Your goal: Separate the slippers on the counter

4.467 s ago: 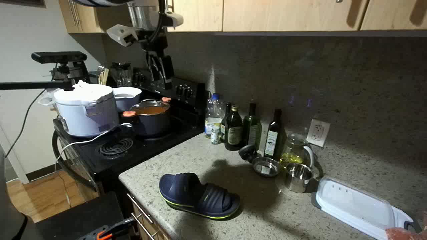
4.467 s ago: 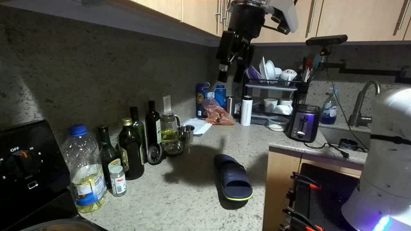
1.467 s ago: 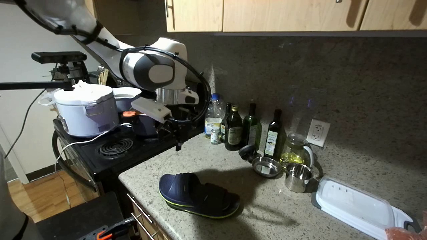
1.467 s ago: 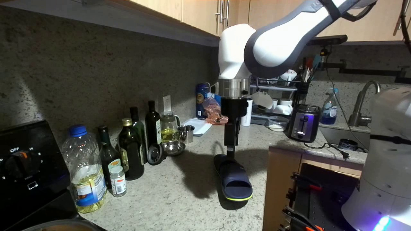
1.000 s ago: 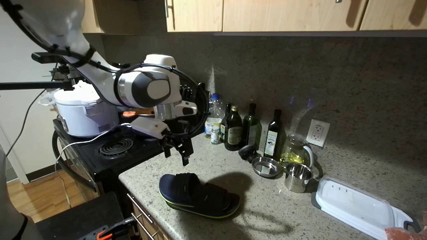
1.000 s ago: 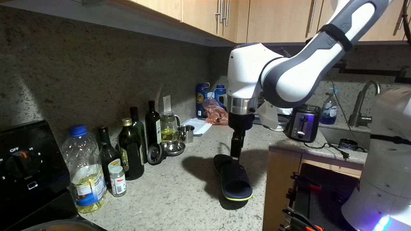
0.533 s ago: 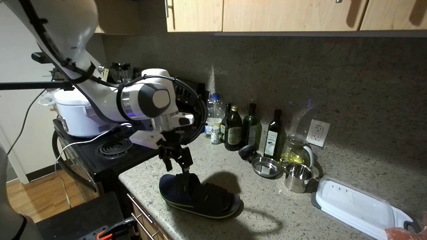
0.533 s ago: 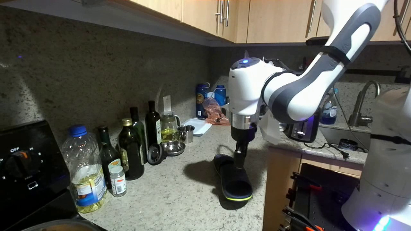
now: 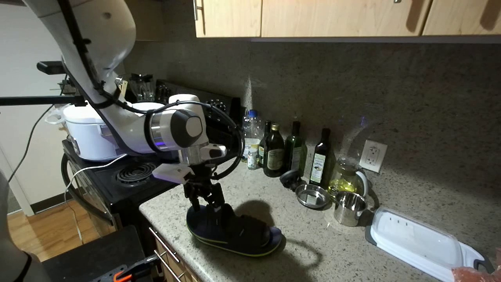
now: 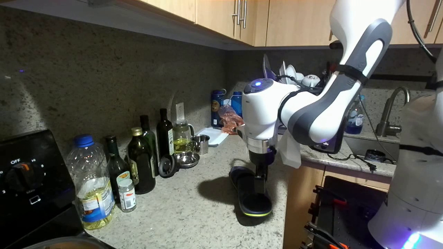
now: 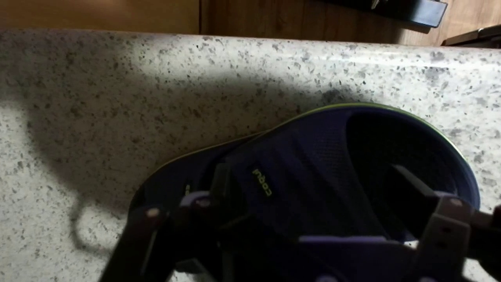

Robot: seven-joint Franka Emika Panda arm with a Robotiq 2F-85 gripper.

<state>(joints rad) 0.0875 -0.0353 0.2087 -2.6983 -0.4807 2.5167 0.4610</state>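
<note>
- The claw (image 9: 206, 213) points straight down, its fingers (image 11: 415, 183) wide apart, nothing clamped between them. It has just come down from above the surface (image 10: 187, 221) onto the upper slipper (image 10: 247, 193).
- Directly under the claw, that dark navy slipper lies with its broad strap (image 11: 305, 176) between the fingers in the wrist view: one finger over its open end, one at the strap's far edge. Whether either touches, I cannot tell.
- Just beside the claw, the lower slipper (image 9: 256, 237) lies partly beneath the upper one. The pair has not shifted as the claw descended, so separating seems not yet begun; the reach looks nearly complete. A grip on the strap probably comes next, then a lift aside; the lower slipper could drag along.
- Past the claw, well apart on the speckled stone surface: a steel dish (image 9: 312, 196) and a cup (image 9: 349, 209).
- Farther from the claw, by the wall (image 9: 313, 86): bottles (image 9: 275, 154).
</note>
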